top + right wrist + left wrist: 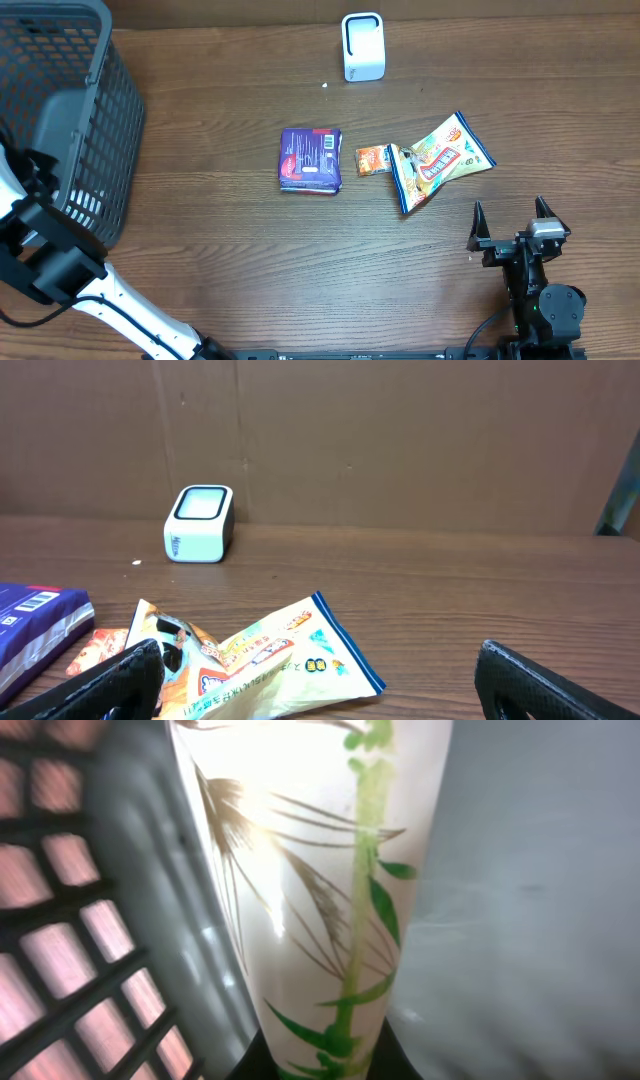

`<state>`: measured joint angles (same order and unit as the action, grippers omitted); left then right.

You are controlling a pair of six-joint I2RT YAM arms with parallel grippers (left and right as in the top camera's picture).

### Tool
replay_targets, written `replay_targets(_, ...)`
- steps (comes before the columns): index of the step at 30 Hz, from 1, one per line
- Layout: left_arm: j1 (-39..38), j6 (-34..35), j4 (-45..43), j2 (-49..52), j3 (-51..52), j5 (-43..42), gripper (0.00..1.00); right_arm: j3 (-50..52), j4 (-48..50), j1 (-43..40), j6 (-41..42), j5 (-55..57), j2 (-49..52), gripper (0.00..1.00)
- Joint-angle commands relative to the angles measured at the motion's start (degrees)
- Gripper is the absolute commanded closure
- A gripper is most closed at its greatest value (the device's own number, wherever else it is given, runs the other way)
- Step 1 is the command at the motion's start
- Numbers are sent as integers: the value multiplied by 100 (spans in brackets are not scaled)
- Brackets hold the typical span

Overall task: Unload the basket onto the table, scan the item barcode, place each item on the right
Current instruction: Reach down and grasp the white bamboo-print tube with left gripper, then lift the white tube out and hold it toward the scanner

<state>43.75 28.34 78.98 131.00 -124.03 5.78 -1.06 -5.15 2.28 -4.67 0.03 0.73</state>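
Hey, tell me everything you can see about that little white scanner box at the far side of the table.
The scanner is a small white box with rounded corners, seemingly smooth plastic. Its pale window, framed by a darker rim, faces up and toward the near side. Faint grey lettering marks one side, too small to read. It stands upright on the wooden table, beyond the purple pack and snack bags, touching nothing else.

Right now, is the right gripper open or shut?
Open: the right gripper has its fingers far apart, with nothing between them.
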Motion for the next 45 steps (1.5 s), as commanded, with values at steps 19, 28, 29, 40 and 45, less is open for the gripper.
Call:
replay_targets(19,-1180,-295,1237,-151,-5241,-1613,96,61,35,-4,33,33,-57,0)
replay_targets(28,-2824,-522,1178,-374,-5602,-1574,96,61,35,-4,33,33,-57,0)
replay_targets(29,-2968,-522,1215,-374,-5602,-1572,96,61,35,-4,33,35,-57,0)
replay_targets(40,-4935,-822,1781,-339,-4883,-1121,96,61,35,-4,33,33,-57,0)
replay_targets(45,-5473,-822,1781,-289,-3783,-962,96,61,35,-4,33,33,-57,0)
